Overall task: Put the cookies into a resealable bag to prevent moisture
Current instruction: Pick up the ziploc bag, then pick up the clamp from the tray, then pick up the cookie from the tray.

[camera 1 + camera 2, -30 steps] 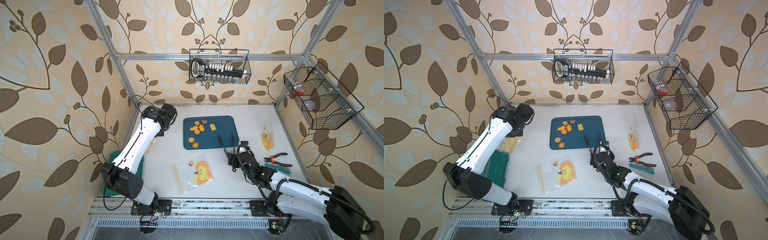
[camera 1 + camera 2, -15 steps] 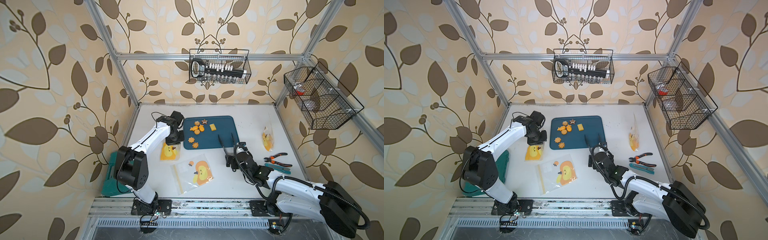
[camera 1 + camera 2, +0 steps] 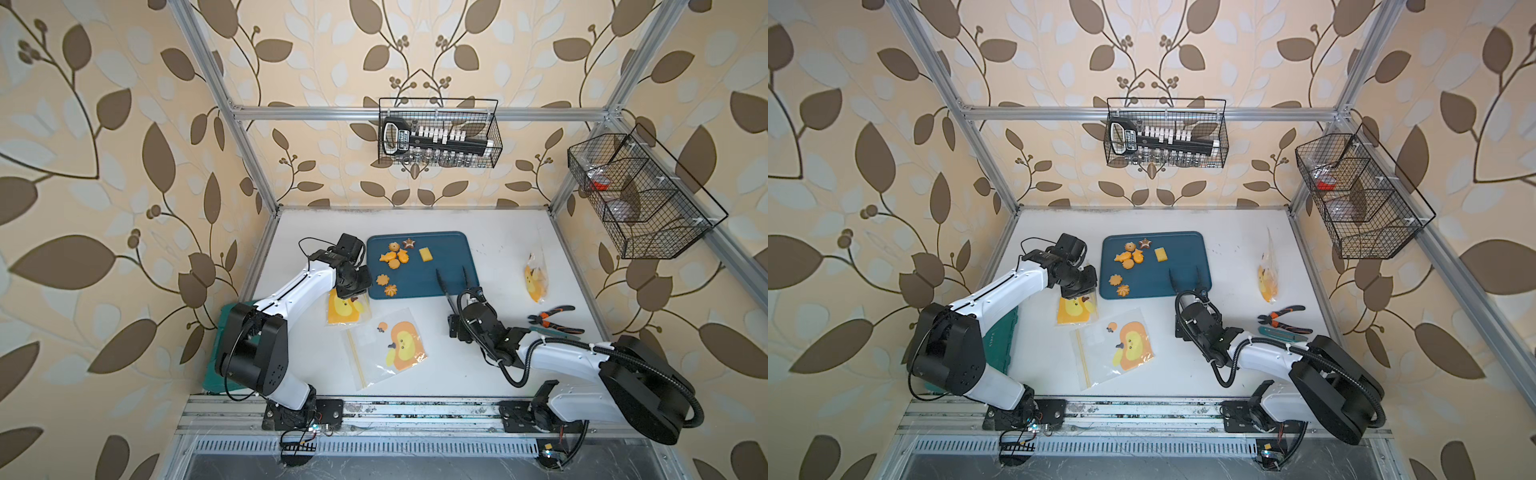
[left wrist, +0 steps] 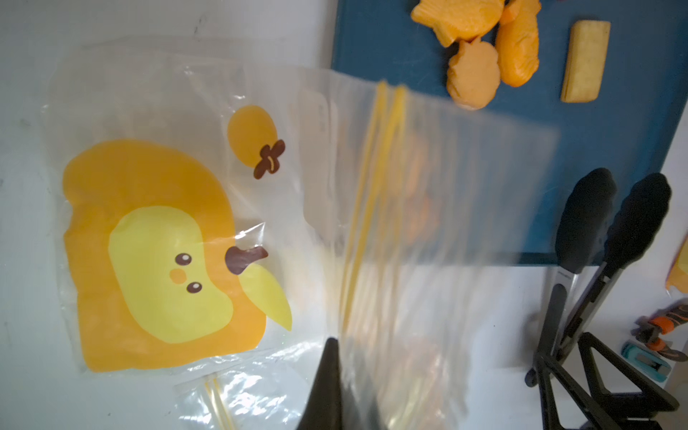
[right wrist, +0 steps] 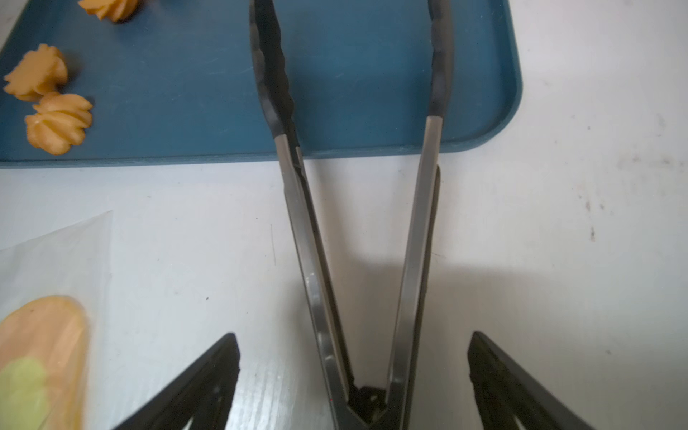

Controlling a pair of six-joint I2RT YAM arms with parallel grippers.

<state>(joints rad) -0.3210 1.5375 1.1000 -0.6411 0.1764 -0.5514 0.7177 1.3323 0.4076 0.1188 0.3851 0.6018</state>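
Note:
Several orange cookies lie on the blue tray, two flower-shaped ones near its front edge. My left gripper is shut on a clear resealable bag with an orange print, just left of the tray. A second printed bag lies flat in front. My right gripper is open; the hinge of black-tipped tongs lies between its fingers, untouched, tips spread over the tray.
A third bag stands at the right side, with orange-handled pliers and a teal cutter in front of it. A green box sits behind the left arm. Wire baskets hang on the back and right walls.
My left arm has swung from the back-left corner to the tray's left edge, bringing the bag with it. The right gripper has stayed by the tongs, shifting only slightly.

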